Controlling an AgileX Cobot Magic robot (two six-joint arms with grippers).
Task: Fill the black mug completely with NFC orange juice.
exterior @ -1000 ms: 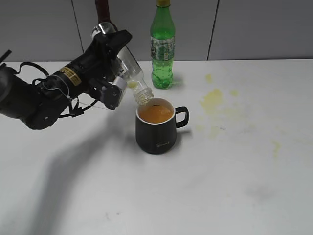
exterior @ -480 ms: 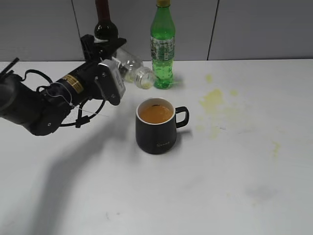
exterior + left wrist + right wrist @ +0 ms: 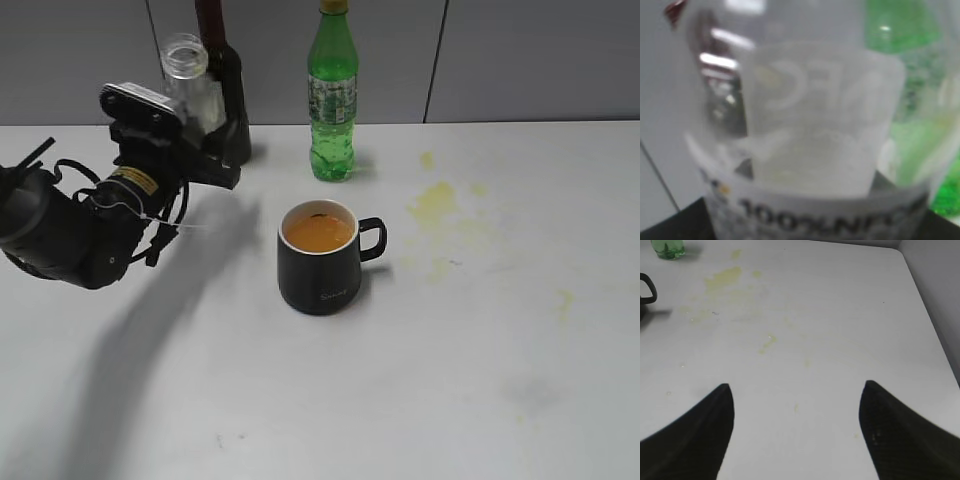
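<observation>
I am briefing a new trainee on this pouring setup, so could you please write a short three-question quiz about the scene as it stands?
1. True or false: the black mug holds orange liquid.
2. What does the left gripper hold? A) green soda bottle B) clear juice bottle C) the mug
3. Fill in: the right gripper is ____, above the stained table.

Key:
1. True; the liquid sits a little below the rim.
2. B; the bottle is upright and looks drained.
3. Open, holding nothing.

Left tool is raised and clamped, while right tool hangs spread open.
</observation>
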